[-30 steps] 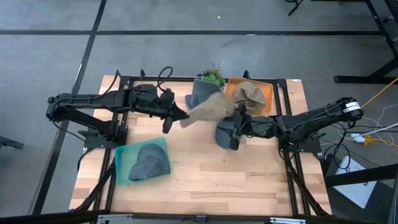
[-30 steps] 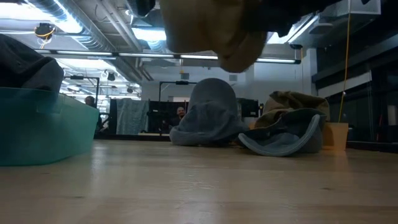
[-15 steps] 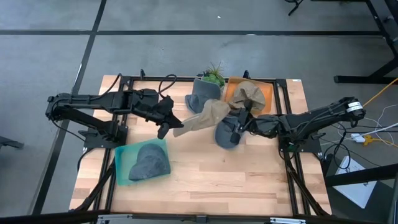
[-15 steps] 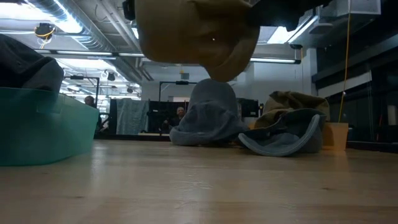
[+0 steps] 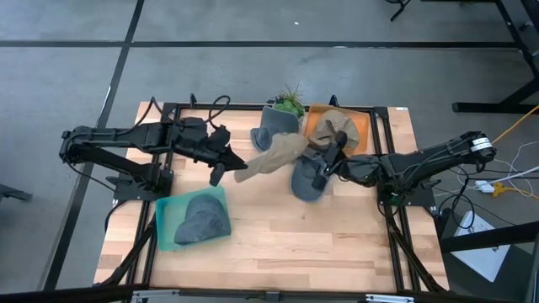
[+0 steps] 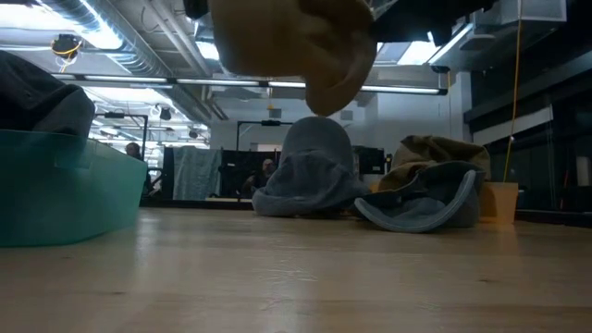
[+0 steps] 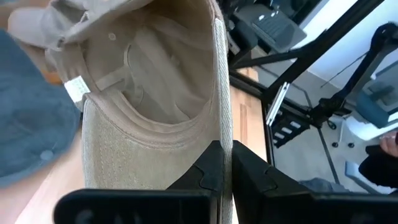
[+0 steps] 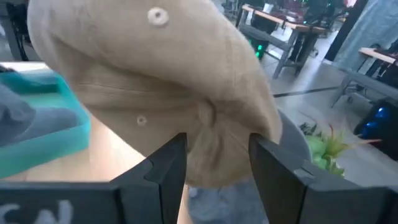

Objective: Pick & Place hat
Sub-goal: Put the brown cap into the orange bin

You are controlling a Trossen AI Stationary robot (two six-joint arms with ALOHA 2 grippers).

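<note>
A tan hat (image 5: 274, 156) hangs in the air between my two grippers, above the table's middle; the low view shows the tan hat (image 6: 296, 42) clear of the wood. My left gripper (image 5: 224, 166) is shut on its left end. In the left wrist view the hat's hollow inside (image 7: 149, 68) with a white label faces me. My right gripper (image 5: 322, 164) is open at the hat's right end, and the rounded crown (image 8: 168, 81) bulges between its fingers. My left gripper (image 7: 224, 149) pinches the brim's edge (image 7: 222, 93) of the tan hat between its two shut fingers, coming level from the table's left. The hat is lifted clear and stretches away toward the right arm. My right gripper: whether its open fingers touch the crown, I cannot tell.
A teal bin (image 5: 164, 227) at the near left holds a grey hat (image 5: 202, 219). Two more grey hats (image 5: 274, 135) (image 5: 305, 181) lie mid-table, beside an orange tray (image 5: 358, 126) with another tan hat (image 5: 337, 126) and a plant (image 5: 290, 101). Bare wood lies toward the near edge.
My left gripper has moved toward the table's left edge and a little nearer, taking the hat's brim end with it. The hat has shifted left and drawn out longer. My right gripper has drawn slightly back toward the right.
</note>
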